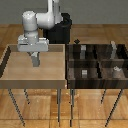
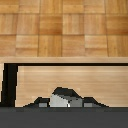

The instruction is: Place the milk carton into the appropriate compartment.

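The milk carton (image 2: 61, 99) is a small grey-white box with a pale top. In the wrist view it sits between my gripper's (image 2: 63, 104) two dark fingers, which are closed against its sides. In the exterior view my gripper (image 1: 36, 62) hangs over the big light tan tray (image 1: 10, 75) on the exterior view's left, and the carton (image 1: 36, 59) shows only as a grey bit between the fingers. The dark wooden divided bin (image 1: 98, 61) with four alike square compartments stands to the exterior view's right of the tray. I cannot tell whether the carton touches the tray floor.
The bin's cells hold a low grey cube (image 1: 85, 73), a taller slim grey box (image 1: 114, 48), a tall slim grey piece (image 1: 82, 49) and a small pale piece (image 1: 116, 70). The robot's black base (image 1: 61, 31) stands behind the tray. Both tables stand on thin legs over a wooden floor.
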### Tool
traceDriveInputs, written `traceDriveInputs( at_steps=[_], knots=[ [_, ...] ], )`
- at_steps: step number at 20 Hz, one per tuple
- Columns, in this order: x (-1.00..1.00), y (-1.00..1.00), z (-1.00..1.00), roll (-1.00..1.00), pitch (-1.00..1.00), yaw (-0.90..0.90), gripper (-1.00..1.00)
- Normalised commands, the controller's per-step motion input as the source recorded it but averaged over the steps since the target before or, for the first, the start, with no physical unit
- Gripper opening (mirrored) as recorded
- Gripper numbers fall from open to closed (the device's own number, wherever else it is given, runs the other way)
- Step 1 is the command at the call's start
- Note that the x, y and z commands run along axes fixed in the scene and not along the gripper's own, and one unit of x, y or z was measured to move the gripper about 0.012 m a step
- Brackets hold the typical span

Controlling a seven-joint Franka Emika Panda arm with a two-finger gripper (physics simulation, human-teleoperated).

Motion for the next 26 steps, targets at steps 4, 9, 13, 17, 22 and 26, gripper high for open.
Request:
traceDriveInputs(
  at_steps=[4,9,13,17,22,26],
  knots=[
    [0.00,0.00,1.00,0.00,0.00,0.00,-1.00],
    [0.00,0.00,0.80,0.00,0.00,0.00,-1.00],
    [0.00,0.75,0.00,0.00,0.00,0.00,-1.00],
    [0.00,1.00,0.00,0.00,0.00,0.00,-1.00],
    [0.00,1.00,0.00,0.00,0.00,0.00,-1.00],
    [0.00,1.00,0.00,0.00,0.00,0.00,-1.00]
  ],
)
